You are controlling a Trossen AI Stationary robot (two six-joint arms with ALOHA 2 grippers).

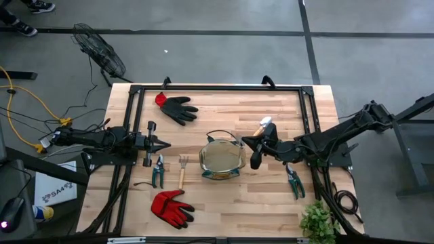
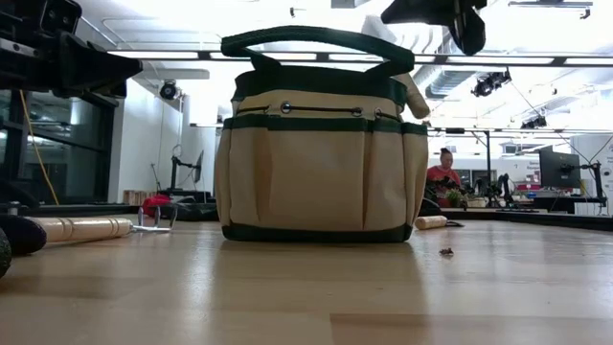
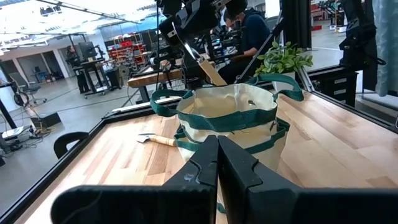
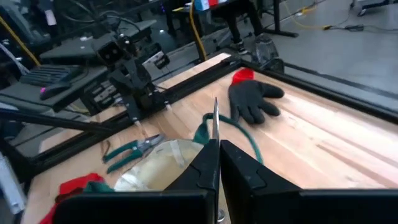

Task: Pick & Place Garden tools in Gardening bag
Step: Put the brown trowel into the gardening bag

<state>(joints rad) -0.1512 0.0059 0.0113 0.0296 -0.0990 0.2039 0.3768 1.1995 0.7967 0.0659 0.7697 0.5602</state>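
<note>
The olive-tan gardening bag (image 1: 221, 161) stands upright mid-table, its mouth open. My right gripper (image 1: 245, 143) hovers at the bag's right rim, shut on a trowel. The trowel's thin silver blade (image 4: 215, 118) pokes out past the fingertips, and its wooden handle (image 3: 211, 71) slants down toward the bag's rim. My left gripper (image 1: 167, 144) is shut and empty, left of the bag. On the table lie another trowel (image 1: 264, 125), a fork (image 1: 182, 172), two green-handled pruners (image 1: 157, 171) (image 1: 295, 181), a red glove (image 1: 173, 207) and a black-and-red glove (image 1: 178, 108).
A leafy green plant (image 1: 319, 222) sits at the front right corner. A black frame (image 1: 217, 87) edges the wooden table. People and workbenches show in the room beyond.
</note>
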